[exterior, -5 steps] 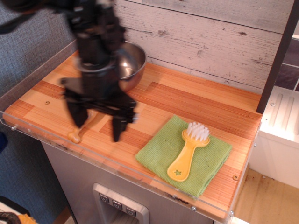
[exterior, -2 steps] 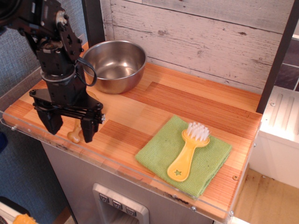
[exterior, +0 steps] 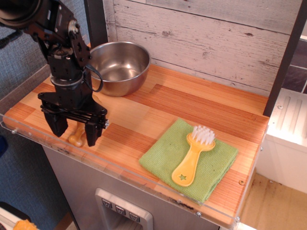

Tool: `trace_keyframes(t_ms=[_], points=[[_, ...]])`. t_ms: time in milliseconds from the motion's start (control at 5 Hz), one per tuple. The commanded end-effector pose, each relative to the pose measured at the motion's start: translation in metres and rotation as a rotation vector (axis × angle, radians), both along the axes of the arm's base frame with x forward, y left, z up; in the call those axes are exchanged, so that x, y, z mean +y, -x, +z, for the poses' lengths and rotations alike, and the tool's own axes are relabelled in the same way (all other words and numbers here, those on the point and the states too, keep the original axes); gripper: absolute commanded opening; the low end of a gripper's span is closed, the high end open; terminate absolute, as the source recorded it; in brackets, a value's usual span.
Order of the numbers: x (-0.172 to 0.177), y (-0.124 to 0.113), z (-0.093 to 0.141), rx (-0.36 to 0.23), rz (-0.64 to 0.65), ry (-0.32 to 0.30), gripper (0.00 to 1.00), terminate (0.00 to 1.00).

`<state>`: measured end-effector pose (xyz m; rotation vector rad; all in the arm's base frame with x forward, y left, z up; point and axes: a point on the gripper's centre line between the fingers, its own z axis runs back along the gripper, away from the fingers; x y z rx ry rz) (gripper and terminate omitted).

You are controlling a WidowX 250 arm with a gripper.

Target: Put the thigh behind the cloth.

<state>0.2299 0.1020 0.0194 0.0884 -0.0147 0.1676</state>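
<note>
The thigh (exterior: 76, 136) is a tan toy drumstick lying near the front left edge of the wooden counter. Only its knobbed bone tip shows; the rest is hidden behind my gripper. My black gripper (exterior: 75, 134) stands over it, open, with one finger on each side of the thigh. I cannot tell whether the fingers touch it. The light-green cloth (exterior: 189, 160) lies flat at the front right, with a yellow brush (exterior: 192, 158) with white bristles on top of it.
A steel bowl (exterior: 120, 67) stands at the back left against the plank wall, just behind my arm. A clear plastic lip (exterior: 120, 170) runs along the counter's front edge. Bare wooden counter (exterior: 192, 103) lies behind the cloth.
My arm moved a little left to the thigh. In the last half second it shifted slightly right and settled lower, the fingers straddling the thigh.
</note>
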Motion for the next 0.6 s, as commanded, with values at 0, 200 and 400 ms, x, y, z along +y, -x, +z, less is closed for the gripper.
trace_keyframes(t_ms=[0, 200, 400], points=[[0.0026, -0.0046, -0.0109, -0.002, -0.022, -0.016, 1.0, 0.0], [0.0014, -0.0042, -0.0162, -0.003, -0.03, -0.002, 1.0, 0.0], [-0.0029, -0.0019, -0.0148, -0.01, -0.04, -0.012, 0.0, 0.0]])
